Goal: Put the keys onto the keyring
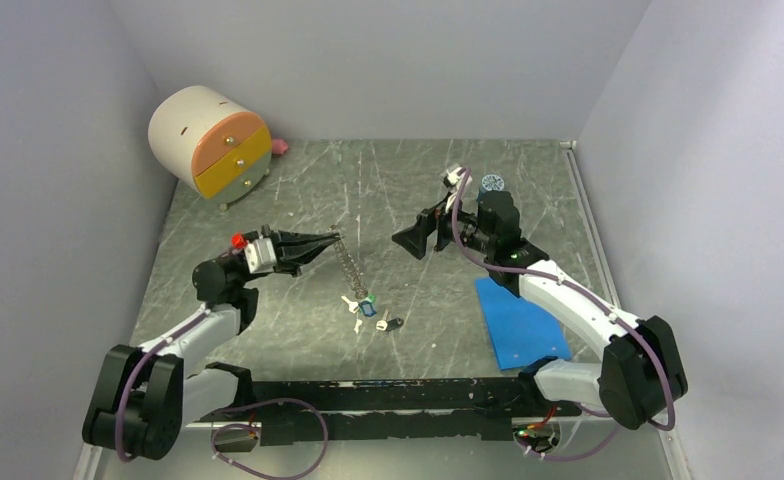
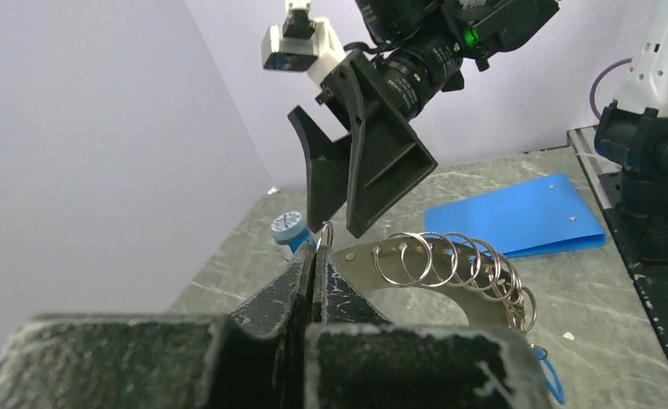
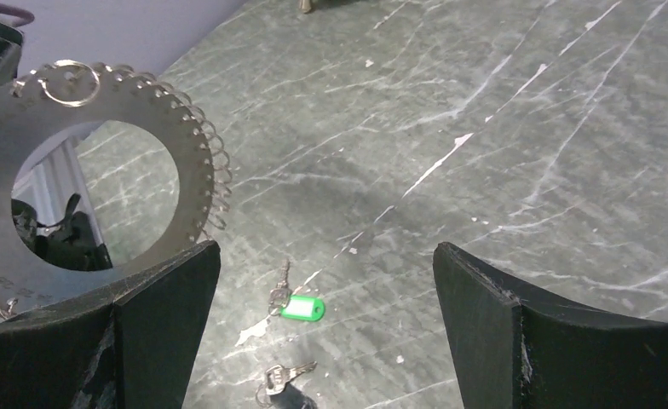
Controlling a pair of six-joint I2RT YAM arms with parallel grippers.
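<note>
The keyring point(image 2: 450, 264) is a flat silvery metal ring plate edged with many small split rings. My left gripper point(image 2: 318, 251) is shut on one small ring at its edge and holds it above the table; from above the keyring point(image 1: 346, 262) shows edge-on below the left gripper point(image 1: 323, 243). My right gripper point(image 1: 413, 240) stands open just right of it, nothing between its jaws. In the right wrist view the keyring point(image 3: 190, 162) is at the left, beside the right gripper point(image 3: 326, 256). The keys point(image 1: 365, 306) lie on the table below: a green-tagged key point(image 3: 301, 307) and a dark-headed key point(image 3: 284, 375).
A round cabinet with orange and yellow drawers point(image 1: 211, 140) stands at the back left. A small blue jar point(image 1: 491, 183) sits behind the right arm. A blue sheet point(image 1: 518, 320) lies at the right front. Grey walls close in three sides.
</note>
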